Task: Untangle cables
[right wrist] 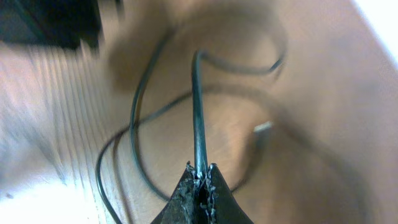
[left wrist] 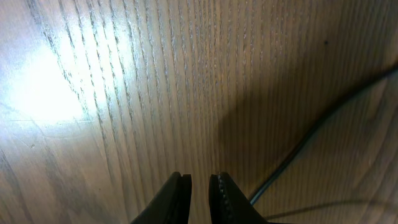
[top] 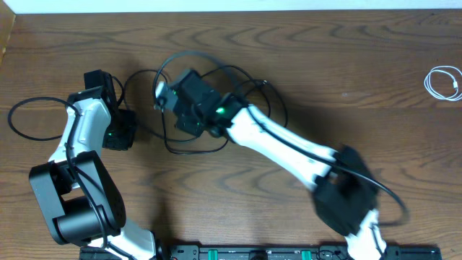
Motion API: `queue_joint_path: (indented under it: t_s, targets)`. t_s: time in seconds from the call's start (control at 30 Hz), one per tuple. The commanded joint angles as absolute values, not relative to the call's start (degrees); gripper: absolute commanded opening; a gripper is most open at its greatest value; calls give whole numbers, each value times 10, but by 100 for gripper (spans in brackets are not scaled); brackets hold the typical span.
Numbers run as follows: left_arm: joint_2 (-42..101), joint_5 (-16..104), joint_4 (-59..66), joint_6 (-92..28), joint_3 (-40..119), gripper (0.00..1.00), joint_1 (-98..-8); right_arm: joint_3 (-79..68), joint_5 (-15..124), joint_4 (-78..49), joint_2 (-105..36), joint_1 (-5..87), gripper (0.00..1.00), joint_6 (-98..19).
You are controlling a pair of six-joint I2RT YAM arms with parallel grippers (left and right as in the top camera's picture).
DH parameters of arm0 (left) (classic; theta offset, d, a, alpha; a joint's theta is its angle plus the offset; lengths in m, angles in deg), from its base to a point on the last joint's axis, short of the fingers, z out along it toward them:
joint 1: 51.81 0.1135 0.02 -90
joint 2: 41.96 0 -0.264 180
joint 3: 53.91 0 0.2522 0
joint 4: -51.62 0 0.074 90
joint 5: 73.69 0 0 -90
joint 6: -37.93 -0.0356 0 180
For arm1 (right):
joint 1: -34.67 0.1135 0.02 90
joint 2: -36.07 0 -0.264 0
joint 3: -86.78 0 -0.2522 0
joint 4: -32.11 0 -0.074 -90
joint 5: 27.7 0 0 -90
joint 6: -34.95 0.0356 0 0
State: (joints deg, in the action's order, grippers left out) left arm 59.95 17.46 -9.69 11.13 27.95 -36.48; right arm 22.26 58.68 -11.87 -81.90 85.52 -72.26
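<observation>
Right gripper: jaws clamped on a strand of the black cable, which runs straight up from the tips before curving off. The rest of that cable lies in loose overlapping loops on the table, around and under the right wrist, left of center. One small plug end shows near the loops in the right wrist view, blurred.

Left gripper: jaws nearly closed with a thin gap, nothing between them, tips over bare wood. A black strand passes just beside its right finger.

White cable: coiled near the far right edge, well apart from the black one.
</observation>
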Motion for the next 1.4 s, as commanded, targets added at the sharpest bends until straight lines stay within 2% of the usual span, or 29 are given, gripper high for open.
queue_joint_path:
  t_s: [0.0,0.33,0.73,0.83,1.0,1.17,1.37]
  targets:
    - [602,170,-98,119,286,17,-365,229,646,-112,-697,850,1,-725]
    - [602,172,-98,119,286,17,-365,229,808,-58,-519,849,1,-730]
    - [602,174,-98,119,286,17,-365,229,1144,315,-411,811,1,-882]
    - [602,174,-98,119,286,17,-365,229,1213,353,-410,786,1,-917]
    - [602,174,-98,119,286,17,-365,229,1340,317,-411,702,1,-922]
    - [602,204,-96,118,286,17,-365,228,1414,203,-414,604,1,-902]
    - [602,228,-82,69,286,17,-365,228,1429,-22,-431,541,1,-736]
